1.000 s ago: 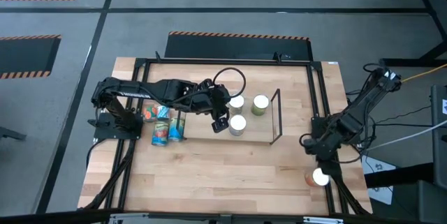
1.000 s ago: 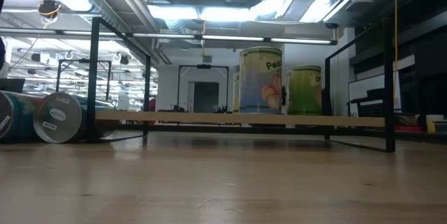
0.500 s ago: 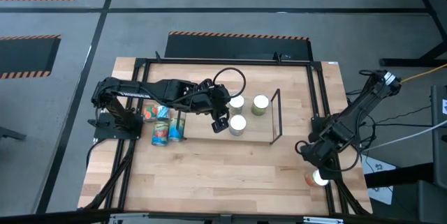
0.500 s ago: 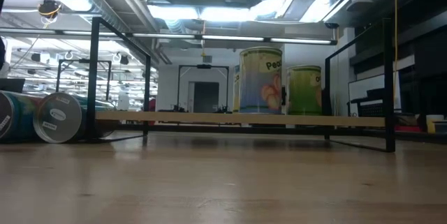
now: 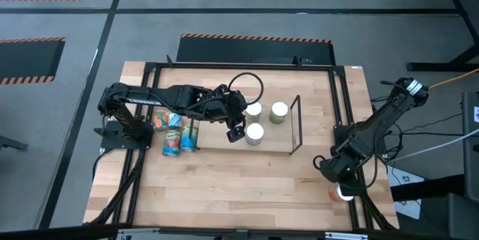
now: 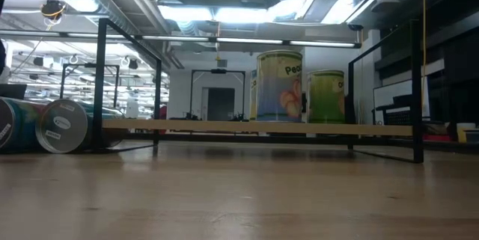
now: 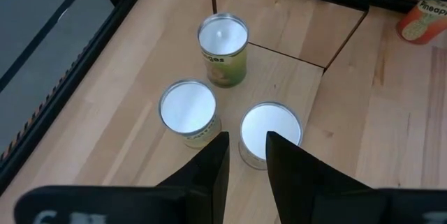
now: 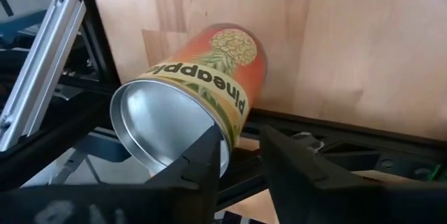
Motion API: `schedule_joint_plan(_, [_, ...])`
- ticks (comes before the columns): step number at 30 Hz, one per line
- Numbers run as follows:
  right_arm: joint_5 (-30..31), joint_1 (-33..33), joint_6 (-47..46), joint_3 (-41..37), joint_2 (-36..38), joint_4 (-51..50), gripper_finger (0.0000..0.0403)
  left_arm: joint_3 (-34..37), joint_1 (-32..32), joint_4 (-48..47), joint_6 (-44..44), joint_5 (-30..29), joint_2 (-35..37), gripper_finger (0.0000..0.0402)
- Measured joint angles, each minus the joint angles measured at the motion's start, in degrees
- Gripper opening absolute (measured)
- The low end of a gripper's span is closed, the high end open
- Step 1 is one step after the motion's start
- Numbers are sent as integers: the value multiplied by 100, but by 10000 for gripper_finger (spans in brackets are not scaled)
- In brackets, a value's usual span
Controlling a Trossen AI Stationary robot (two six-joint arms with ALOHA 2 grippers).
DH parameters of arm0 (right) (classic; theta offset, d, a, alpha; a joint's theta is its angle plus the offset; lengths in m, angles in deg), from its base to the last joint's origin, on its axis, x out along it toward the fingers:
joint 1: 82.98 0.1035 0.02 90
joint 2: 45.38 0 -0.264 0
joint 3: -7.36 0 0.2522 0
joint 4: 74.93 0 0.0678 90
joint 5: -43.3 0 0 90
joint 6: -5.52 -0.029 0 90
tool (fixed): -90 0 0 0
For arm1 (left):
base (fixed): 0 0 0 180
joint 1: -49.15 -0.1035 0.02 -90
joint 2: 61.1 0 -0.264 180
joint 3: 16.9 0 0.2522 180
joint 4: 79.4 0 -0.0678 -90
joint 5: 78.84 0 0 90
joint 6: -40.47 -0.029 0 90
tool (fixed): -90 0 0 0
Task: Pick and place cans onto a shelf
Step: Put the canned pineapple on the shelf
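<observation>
Orange pineapple can (image 8: 199,91) at the surface's (image 5: 247,176) right front corner is now under my right end effector (image 8: 237,147), fingers narrowly parted around its rim after descending, nearly ready to grasp; left end effector (image 7: 246,155), slightly parted, hovers over shelf (image 5: 295,124) cans (image 7: 269,132).

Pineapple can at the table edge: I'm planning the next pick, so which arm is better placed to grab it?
Right. The right gripper hangs directly over the pineapple can, fingers open; the left gripper is at the shelf.
</observation>
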Motion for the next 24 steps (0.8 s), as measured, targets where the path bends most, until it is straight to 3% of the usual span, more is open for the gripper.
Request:
schedule_joint_plan(9, [-54,0,-12,1,-7,27,10,2,2,-3,0,3,22,87])
schedule_joint_plan(18, [29,0,-200,235,-40,113,4,4,2,-271,-476,-20,720,87])
schedule_joint_plan(24, [65,-15,-567,761,-29,104,2,77,15,-1285,-601,-273,1521,87])
